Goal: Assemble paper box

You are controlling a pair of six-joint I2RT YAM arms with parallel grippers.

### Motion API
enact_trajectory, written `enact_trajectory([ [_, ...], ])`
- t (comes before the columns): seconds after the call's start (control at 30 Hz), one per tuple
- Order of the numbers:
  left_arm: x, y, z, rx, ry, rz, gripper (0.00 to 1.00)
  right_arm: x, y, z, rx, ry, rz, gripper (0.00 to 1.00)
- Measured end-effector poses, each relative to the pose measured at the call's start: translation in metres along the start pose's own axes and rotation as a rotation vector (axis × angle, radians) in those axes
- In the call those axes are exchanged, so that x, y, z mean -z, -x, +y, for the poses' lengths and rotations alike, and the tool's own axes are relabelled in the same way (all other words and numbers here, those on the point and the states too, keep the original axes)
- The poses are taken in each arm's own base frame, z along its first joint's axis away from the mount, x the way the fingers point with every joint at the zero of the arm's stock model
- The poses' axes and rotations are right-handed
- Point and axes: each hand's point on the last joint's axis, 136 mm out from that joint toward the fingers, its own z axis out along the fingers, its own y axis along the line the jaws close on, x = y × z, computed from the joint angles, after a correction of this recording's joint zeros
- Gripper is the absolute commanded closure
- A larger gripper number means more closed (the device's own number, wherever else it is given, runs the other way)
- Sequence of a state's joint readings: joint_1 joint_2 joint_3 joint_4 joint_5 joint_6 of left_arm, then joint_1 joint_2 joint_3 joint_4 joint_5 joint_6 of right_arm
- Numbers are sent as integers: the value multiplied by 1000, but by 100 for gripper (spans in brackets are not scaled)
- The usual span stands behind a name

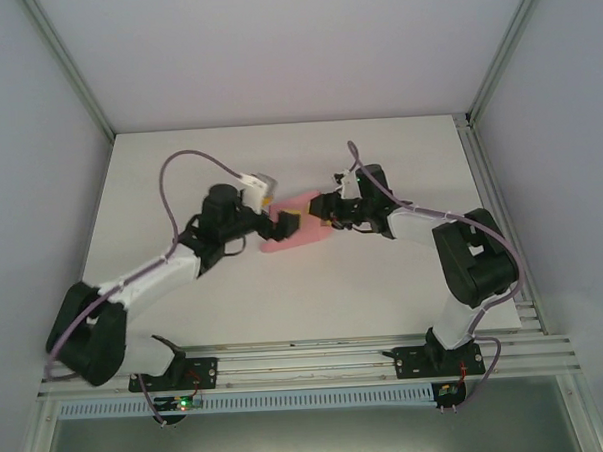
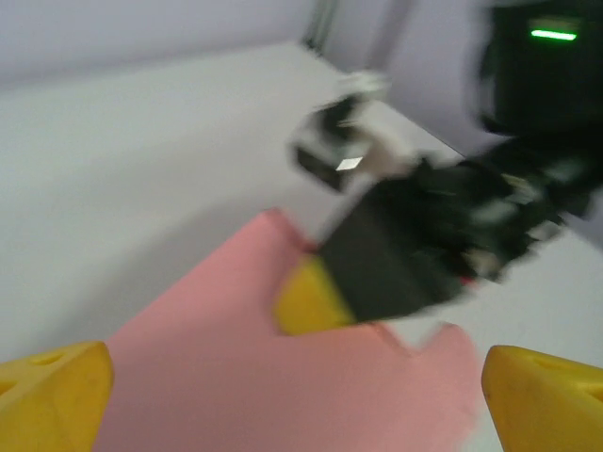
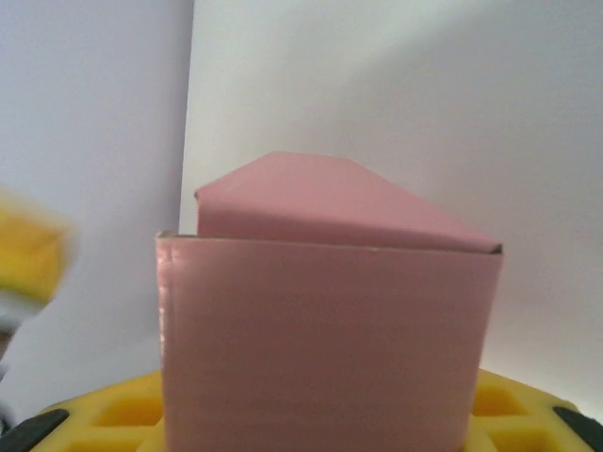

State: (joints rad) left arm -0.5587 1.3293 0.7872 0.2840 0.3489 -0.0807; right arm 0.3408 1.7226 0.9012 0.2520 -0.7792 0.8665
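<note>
Box point(image 1: 298, 231) is held above the bench point(image 1: 384, 282). Right claw point(image 1: 327, 218) pinches its edge. Left claw point(image 2: 300, 394) gapes wide, empty, just over it. Recommend: keep the pinch firm and fold squarely along the crease.

No text, label, brand, number or sign is legible on the paper box point(image 3: 325, 348) or the worktop point(image 1: 315, 295).

Left arm point(image 1: 154, 277): stretched forward and to the right, toward the table's centre.
Left gripper point(image 1: 284, 225): jaws spread wide.
Right arm point(image 1: 421, 223): bent, reaching left toward the centre.
Right gripper point(image 1: 326, 215): jaws closed on the box point(image 1: 302, 236).
</note>
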Motion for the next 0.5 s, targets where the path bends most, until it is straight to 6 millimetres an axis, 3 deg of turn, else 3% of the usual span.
enact_trajectory([
  [0.03,2,5,-17,-102,-2,-15,0,6,5,-4,-54,-6,-6,64],
  [0.1,6,7,-29,-235,20,-26,0,16,13,-12,-165,-10,-17,64],
  [0.27,3,-13,-11,-433,145,62,0,27,13,-13,-426,11,31,67],
  [0.4,-12,-40,-20,-543,137,149,0,27,6,0,-522,36,99,67],
  [0.5,-16,-49,-16,-597,156,186,0,29,0,1,-575,22,132,70],
])
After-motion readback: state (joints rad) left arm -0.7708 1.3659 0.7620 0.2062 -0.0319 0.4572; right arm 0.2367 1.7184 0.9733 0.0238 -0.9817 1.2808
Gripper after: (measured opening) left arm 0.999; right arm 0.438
